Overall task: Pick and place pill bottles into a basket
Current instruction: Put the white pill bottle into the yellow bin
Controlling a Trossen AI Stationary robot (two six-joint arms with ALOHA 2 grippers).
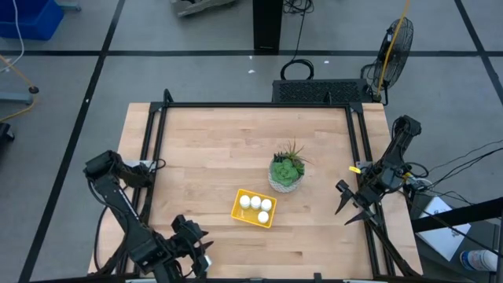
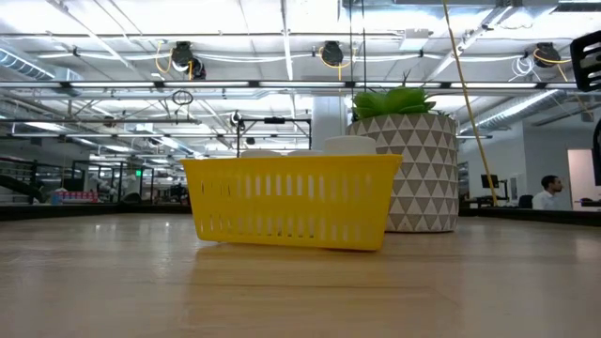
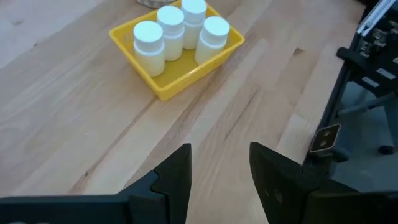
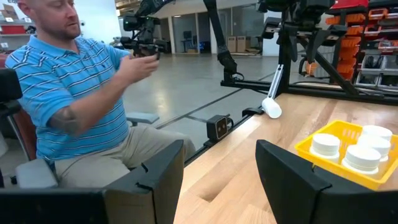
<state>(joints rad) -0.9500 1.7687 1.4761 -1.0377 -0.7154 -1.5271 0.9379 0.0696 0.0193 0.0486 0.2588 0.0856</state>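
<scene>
Pill bottles sit in the yellow basket while both arms hang back at the table's edges.

Four white pill bottles (image 1: 256,206) stand upright, packed together inside the basket (image 1: 238,211), which lies just beside the potted plant (image 1: 287,170) on the wooden table (image 1: 212,149). The left gripper (image 1: 195,250) waits near the table's front edge, well apart from the basket, its fingers (image 3: 177,177) standing apart with a gap and nothing between them. The right gripper (image 1: 351,206) hangs at the far side of the plant from the basket, its fingers (image 4: 158,177) parted, grasping nothing. A seated person (image 4: 81,106) in a striped shirt shows beyond the table.
</scene>
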